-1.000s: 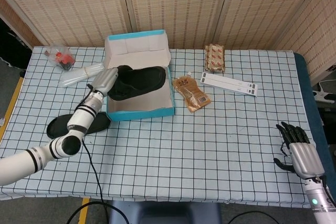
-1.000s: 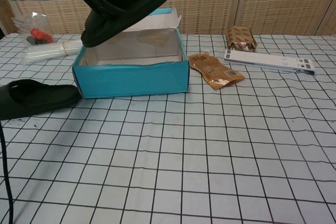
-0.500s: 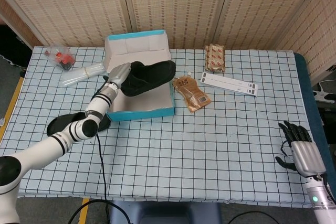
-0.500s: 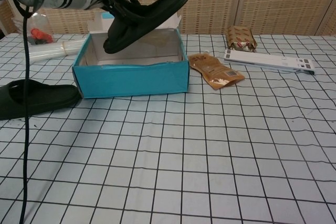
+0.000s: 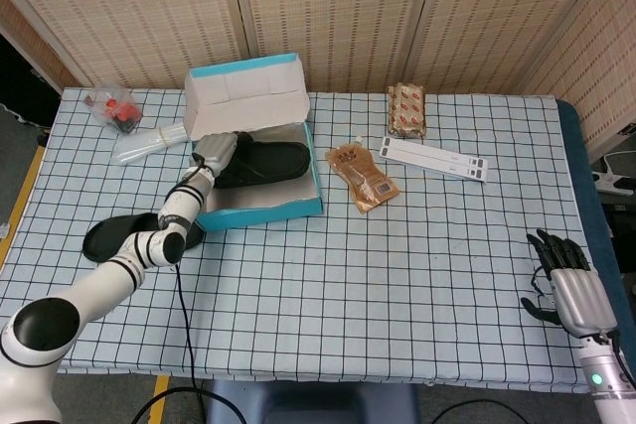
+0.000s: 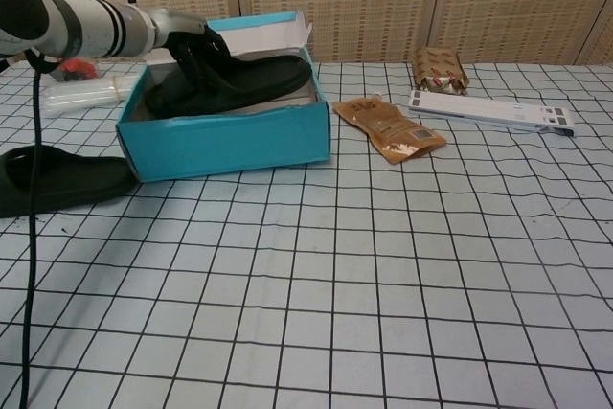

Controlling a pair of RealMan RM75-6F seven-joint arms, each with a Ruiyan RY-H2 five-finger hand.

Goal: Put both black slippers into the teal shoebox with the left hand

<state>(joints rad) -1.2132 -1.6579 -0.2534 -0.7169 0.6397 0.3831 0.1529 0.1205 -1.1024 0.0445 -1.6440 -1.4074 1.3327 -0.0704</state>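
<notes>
One black slipper [image 5: 265, 162] [image 6: 235, 84] lies across the open teal shoebox [image 5: 263, 211] [image 6: 225, 140], its heel near the right wall. My left hand [image 5: 215, 153] [image 6: 189, 43] still grips its strap at the box's left side. The second black slipper [image 5: 124, 235] [image 6: 57, 179] lies flat on the checked cloth, left of the box and below my left forearm. My right hand [image 5: 571, 285] hovers over the table's front right corner, fingers apart, holding nothing.
The box lid [image 5: 245, 94] stands up behind the box. A brown pouch [image 5: 362, 177], a snack pack [image 5: 405, 110] and a white strip [image 5: 435, 157] lie right of the box. A clear bag [image 5: 112, 108] and a plastic bundle [image 5: 149, 141] lie at the back left.
My left hand has lowered the slipper from its tilted position above the box down into it. The shoebox has shifted a little to the left.
</notes>
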